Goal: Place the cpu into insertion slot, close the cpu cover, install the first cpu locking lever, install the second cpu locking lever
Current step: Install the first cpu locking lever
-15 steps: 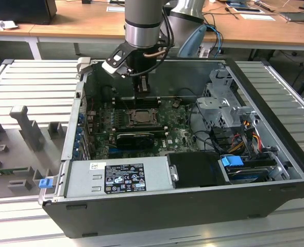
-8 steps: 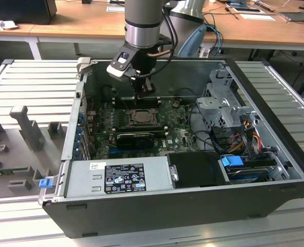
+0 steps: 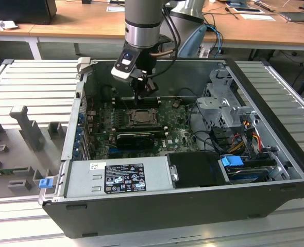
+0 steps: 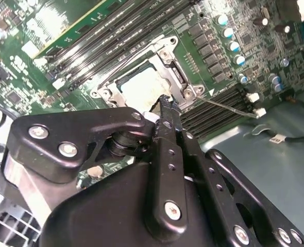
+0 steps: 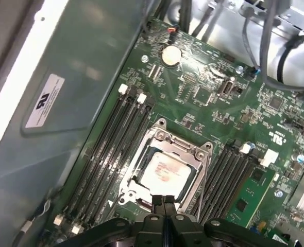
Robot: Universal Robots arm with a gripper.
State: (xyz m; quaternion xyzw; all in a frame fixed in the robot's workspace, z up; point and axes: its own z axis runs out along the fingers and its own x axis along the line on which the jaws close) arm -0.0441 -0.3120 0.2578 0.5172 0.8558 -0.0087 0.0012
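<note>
The cpu [image 5: 165,172] lies pale and flat in the insertion slot [image 3: 139,117], amid the green board. It shows as a bright square [image 4: 140,87] in the second wrist view. The cpu cover [image 5: 162,138] lies down around it as a dull-metal frame, the chip showing through its cut-out. My gripper [image 5: 165,201] is shut with nothing between its fingers. Its tip [image 4: 166,102] hovers at one edge of the socket, by a corner screw. A thin wire locking lever [image 4: 229,107] sticks out sideways from that corner over the RAM slots. In the exterior view the gripper [image 3: 140,99] hangs just above the socket.
Long black RAM slots [image 5: 108,149] flank the socket on both sides. A black card [image 3: 135,138] stands just in front of it. The case wall [image 3: 74,128], a grey power supply [image 3: 118,175], a drive cage [image 3: 224,103] and loose cables [image 3: 245,134] surround the board.
</note>
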